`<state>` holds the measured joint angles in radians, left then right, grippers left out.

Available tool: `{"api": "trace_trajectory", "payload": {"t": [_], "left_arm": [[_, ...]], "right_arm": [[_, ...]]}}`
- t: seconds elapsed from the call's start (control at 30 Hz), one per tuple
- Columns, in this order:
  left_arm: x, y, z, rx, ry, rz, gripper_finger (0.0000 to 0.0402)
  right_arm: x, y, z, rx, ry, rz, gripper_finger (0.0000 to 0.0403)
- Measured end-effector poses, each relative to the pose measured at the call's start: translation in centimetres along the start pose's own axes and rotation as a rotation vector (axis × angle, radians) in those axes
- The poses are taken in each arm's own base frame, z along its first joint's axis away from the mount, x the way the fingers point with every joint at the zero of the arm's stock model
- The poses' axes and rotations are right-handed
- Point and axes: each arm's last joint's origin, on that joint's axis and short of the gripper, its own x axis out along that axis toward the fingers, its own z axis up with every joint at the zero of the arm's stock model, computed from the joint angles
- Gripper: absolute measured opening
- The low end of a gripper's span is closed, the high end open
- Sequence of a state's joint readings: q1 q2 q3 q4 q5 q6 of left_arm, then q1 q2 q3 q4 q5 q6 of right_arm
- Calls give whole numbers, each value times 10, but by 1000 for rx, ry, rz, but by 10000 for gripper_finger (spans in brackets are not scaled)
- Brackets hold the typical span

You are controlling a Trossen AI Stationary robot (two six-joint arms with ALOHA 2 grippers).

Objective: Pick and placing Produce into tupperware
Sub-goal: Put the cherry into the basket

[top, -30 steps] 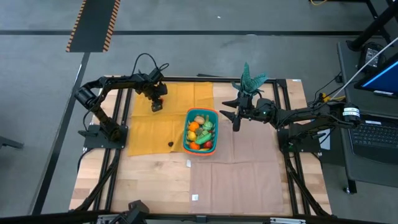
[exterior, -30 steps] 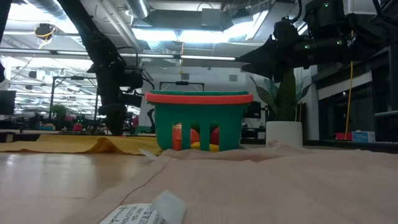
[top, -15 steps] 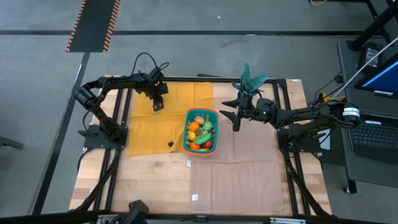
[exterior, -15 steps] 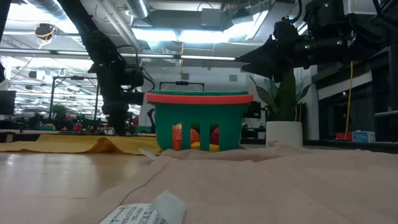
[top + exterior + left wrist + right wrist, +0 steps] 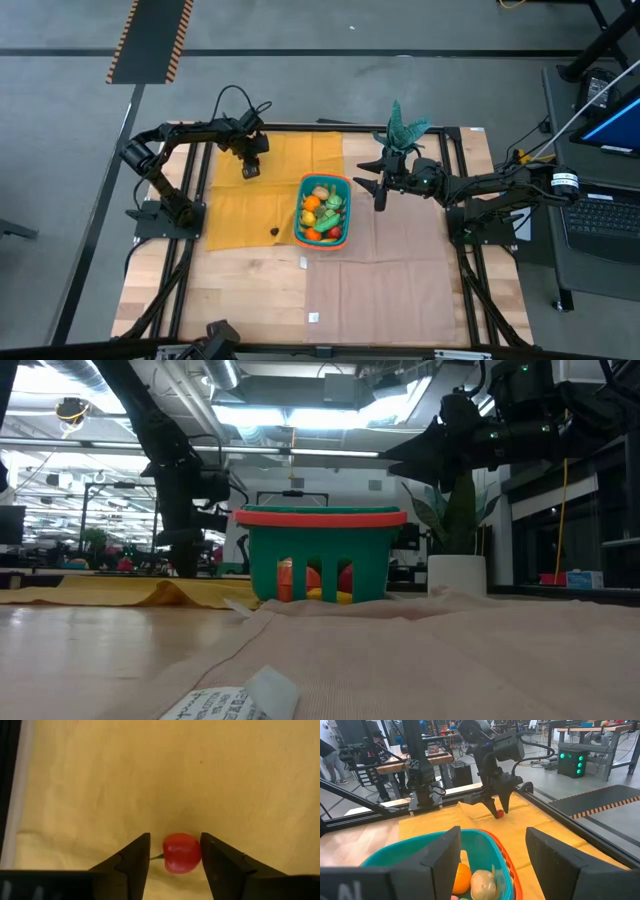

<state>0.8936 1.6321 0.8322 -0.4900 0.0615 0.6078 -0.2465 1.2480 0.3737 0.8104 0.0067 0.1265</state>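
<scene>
Where the overhead camera looks down on the wooden worktop (image 5: 250, 300), the teal basket (image 5: 323, 210) sits near the middle, holding orange, green, red and tan produce (image 5: 322, 205). It straddles the edge between a yellow cloth (image 5: 290, 160) on the left and a beige cloth (image 5: 400, 270) on the right. Over the far part of the yellow cloth, the left gripper (image 5: 250, 169) points down. The right gripper (image 5: 379, 190) hangs just right of the basket, with a potted plant (image 5: 401, 128) behind it. One small dark item (image 5: 274, 231) lies on the yellow cloth left of the basket (too small to identify).

At worktop level, the basket (image 5: 320, 552) stands centre with red and yellow pieces showing through its slots. The left arm comes down to the cloth on its left, and the white plant pot (image 5: 456, 574) stands to the right. A paper tag (image 5: 235, 700) lies in the foreground.

From the left wrist, the left gripper (image 5: 175, 855) has its fingers (image 5: 134, 862) spread on either side of a small red pepper (image 5: 181, 852), which rests on the yellow cloth (image 5: 150, 775); the right-hand finger looks to be touching it, the other stands just off.

From the right wrist, the right gripper's fingers (image 5: 550, 860) stand apart and empty above the basket (image 5: 410, 860), and beyond it the pepper (image 5: 499, 813) lies beneath the left gripper (image 5: 497, 806).
</scene>
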Motion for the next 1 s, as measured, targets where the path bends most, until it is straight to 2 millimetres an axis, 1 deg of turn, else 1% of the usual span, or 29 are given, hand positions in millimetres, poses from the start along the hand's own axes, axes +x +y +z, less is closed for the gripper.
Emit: {"api": "trace_trajectory", "payload": {"t": [0.3,0.43,0.53,0.73,0.83,0.9,1.0], "left_arm": [[0,0,0,6,1,8,170],[0,2,-1,7,29,48,168],[0,1,-1,7,38,47,155],[0,1,-2,7,47,41,112],[0,1,-2,7,49,39,98],[0,1,-2,6,49,39,97],[0,0,-2,3,50,39,120]], "right_arm": [[0,0,0,0,0,0,225],[0,0,0,0,0,0,225],[0,0,0,0,0,0,225],[0,0,0,0,0,0,225],[0,0,0,0,0,0,225],[0,0,0,0,0,0,225],[0,0,0,0,0,0,225]]}}
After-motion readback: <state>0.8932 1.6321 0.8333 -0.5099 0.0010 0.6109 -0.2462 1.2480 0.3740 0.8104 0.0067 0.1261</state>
